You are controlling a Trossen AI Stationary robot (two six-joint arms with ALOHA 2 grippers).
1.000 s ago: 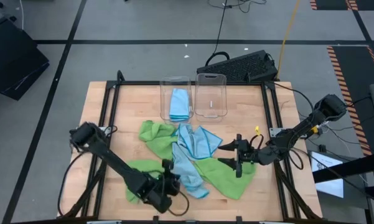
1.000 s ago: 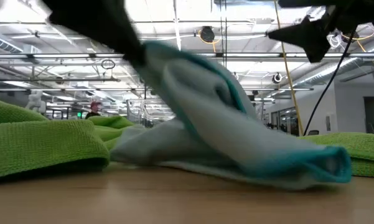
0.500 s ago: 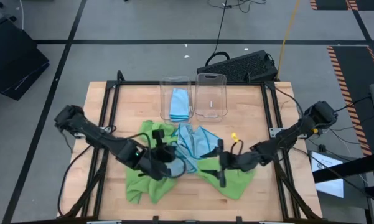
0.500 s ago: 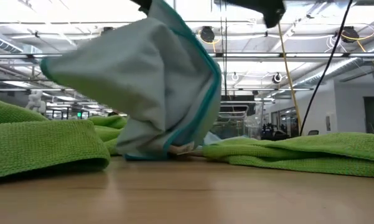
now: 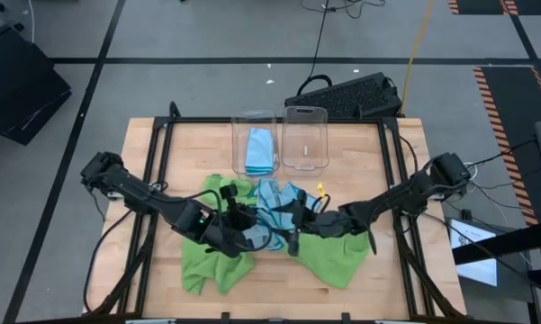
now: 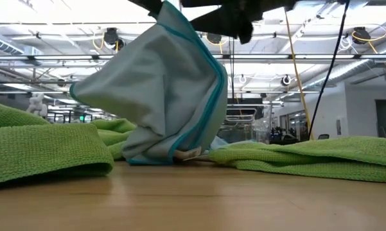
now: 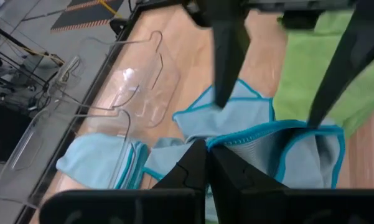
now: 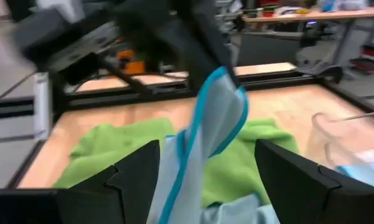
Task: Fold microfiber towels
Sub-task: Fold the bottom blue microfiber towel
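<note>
My left gripper (image 5: 250,236) is shut on a light blue towel (image 6: 160,96), held up over the middle of the table. My right gripper (image 5: 291,232) is open just to its right. Its two fingers (image 7: 227,56) stand on either side of the hanging towel (image 8: 215,118); I cannot tell whether they touch it. A second blue towel (image 5: 284,200) lies spread behind them. Green towels lie at the near left (image 5: 205,263), the near right (image 5: 335,259) and farther back (image 5: 223,191). My left gripper pinches the blue towel's teal-hemmed edge (image 7: 219,140) between its two shut fingers; one layer or several, I cannot tell. The fingers slant down from the table's left. The towel hangs slack below them in loose folds, its lower end (image 6: 170,154) resting on the table.
Two clear bins stand at the far middle: the left bin (image 5: 255,121) holds a folded blue towel (image 5: 261,151), the right bin (image 5: 306,115) holds nothing. A black frame (image 5: 157,162) borders the wooden table (image 5: 189,144). A keyboard (image 5: 347,94) lies beyond the far edge.
My left gripper has risen from the near edge and gone toward the table's middle, rolling as it went. The blue towel, already partly lifted, now hangs with only its lower end on the table. My open right gripper has travelled left up to the towel.
</note>
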